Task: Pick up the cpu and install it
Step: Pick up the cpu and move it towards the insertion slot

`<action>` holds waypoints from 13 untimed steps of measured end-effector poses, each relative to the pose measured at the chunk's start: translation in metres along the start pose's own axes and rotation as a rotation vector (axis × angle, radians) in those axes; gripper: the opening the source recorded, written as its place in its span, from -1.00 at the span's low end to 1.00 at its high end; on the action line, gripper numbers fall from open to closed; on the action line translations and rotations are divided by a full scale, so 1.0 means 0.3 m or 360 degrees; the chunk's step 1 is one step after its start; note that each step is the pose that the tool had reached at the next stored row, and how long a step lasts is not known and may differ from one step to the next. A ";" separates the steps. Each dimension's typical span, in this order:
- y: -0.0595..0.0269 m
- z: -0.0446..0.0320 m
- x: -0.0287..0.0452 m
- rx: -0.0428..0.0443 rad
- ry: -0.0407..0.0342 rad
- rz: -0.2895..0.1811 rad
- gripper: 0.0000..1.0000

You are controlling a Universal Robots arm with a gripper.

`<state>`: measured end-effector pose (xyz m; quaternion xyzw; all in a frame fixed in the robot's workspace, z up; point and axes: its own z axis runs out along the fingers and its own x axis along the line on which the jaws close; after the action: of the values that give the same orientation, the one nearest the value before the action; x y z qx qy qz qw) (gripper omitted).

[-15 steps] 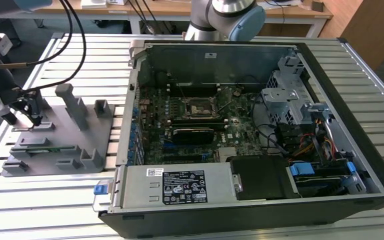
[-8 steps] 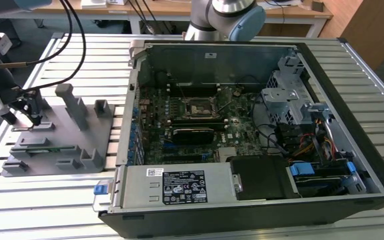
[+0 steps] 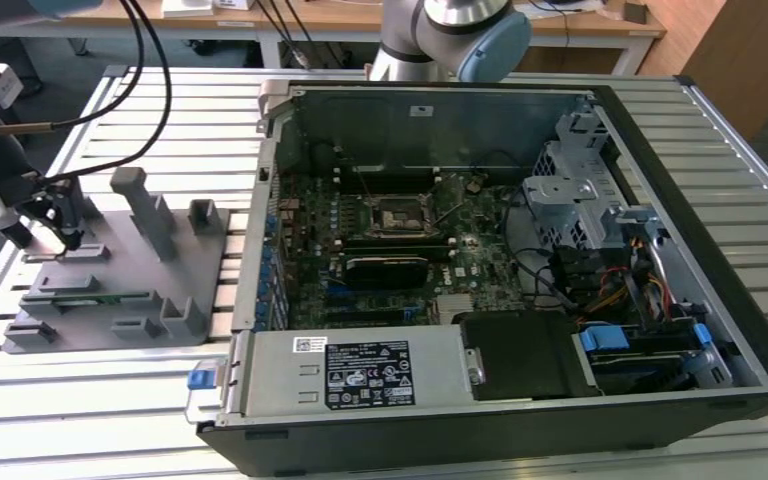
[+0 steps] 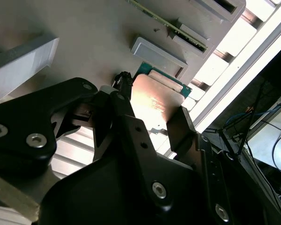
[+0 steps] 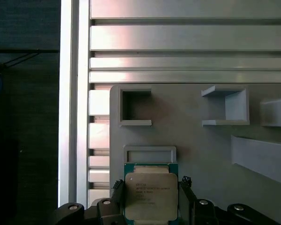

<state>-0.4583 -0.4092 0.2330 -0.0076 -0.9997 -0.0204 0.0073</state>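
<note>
Slatted metal counter (image 3: 131, 420) carries a grey fixture (image 3: 157, 270) toward the exterior view's left and an open case (image 3: 491, 250) toward its right. The claw (image 3: 57, 235) stands over the fixture's far corner, on the side away from the case. In both wrist views its 2 fingers (image 5: 118, 187) press against opposite edges of the cpu (image 5: 151, 197), clenched on it. The cpu is held flat, metal top up, above the fixture's edge. The socket (image 3: 398, 215) in the case is well apart.
</note>
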 end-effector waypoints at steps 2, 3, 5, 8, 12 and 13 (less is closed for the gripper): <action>0.000 -0.001 0.000 0.0000 0.0000 0.0000 0.08; 0.000 -0.002 0.000 0.0000 0.0000 0.0000 0.08; 0.000 -0.004 0.000 0.0000 0.0000 0.0000 0.08; 0.000 -0.006 0.000 0.0000 0.0000 0.0000 0.08; 0.000 -0.009 0.000 0.0000 0.0000 0.0000 0.08; 0.000 -0.010 0.000 0.0000 0.0000 0.0000 0.08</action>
<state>-0.4583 -0.4092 0.2359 -0.0076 -0.9997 -0.0205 0.0072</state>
